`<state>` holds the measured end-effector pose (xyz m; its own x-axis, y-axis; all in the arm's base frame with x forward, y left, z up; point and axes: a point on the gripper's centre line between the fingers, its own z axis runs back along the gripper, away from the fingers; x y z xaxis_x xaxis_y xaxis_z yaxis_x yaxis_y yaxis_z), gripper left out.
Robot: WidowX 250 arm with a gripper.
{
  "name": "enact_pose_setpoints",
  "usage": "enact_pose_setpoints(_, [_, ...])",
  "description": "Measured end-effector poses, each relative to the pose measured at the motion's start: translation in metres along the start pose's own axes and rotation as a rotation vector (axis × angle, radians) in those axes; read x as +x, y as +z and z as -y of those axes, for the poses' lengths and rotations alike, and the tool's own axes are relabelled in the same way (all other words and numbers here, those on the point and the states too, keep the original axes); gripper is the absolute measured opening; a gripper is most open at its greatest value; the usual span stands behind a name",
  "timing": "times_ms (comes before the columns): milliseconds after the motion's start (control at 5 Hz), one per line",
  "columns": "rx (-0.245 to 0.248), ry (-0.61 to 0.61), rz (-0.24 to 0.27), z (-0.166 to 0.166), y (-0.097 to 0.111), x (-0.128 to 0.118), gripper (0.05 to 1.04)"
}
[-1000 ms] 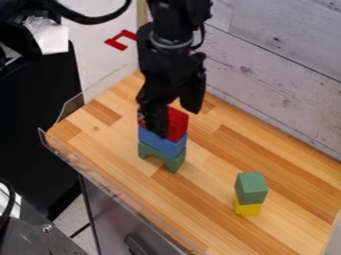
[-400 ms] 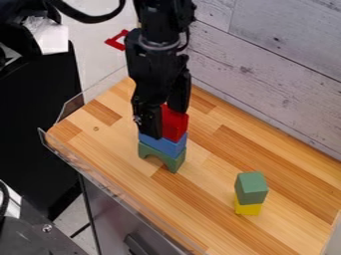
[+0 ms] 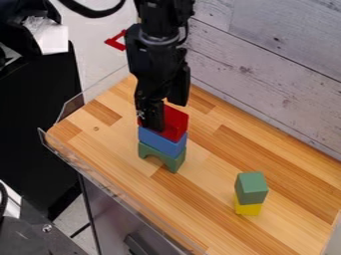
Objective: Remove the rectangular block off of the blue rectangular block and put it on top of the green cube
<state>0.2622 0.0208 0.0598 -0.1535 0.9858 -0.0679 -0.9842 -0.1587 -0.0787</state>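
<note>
The gripper (image 3: pixel 166 114) is over the left stack, its fingers apart: one in front of the red rectangular block (image 3: pixel 176 123), the other behind its upper edge. That block rests on the blue rectangular block (image 3: pixel 162 142), which lies on a green arch block (image 3: pixel 172 162). The front finger covers part of the red block, so contact cannot be told. Toward the lower right, the green cube (image 3: pixel 252 188) sits on top of a yellow block (image 3: pixel 247 206).
The wooden table (image 3: pixel 113 144) has a clear raised plastic edge (image 3: pixel 100 185) along its left front side. A whitewashed plank wall (image 3: pixel 266 74) borders it at the back right. Beyond the table's far end lies a red piece (image 3: pixel 115 41).
The gripper has shifted left overall and turned slightly. Since the middle frame its front finger has risen a little, uncovering more of the red block. The blocks have stayed in place.
</note>
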Motion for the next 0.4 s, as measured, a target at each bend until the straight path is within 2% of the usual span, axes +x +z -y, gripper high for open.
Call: enact_pose_setpoints(400, [0.069, -0.011, 0.025, 0.007, -0.0167, 0.0057, 0.968])
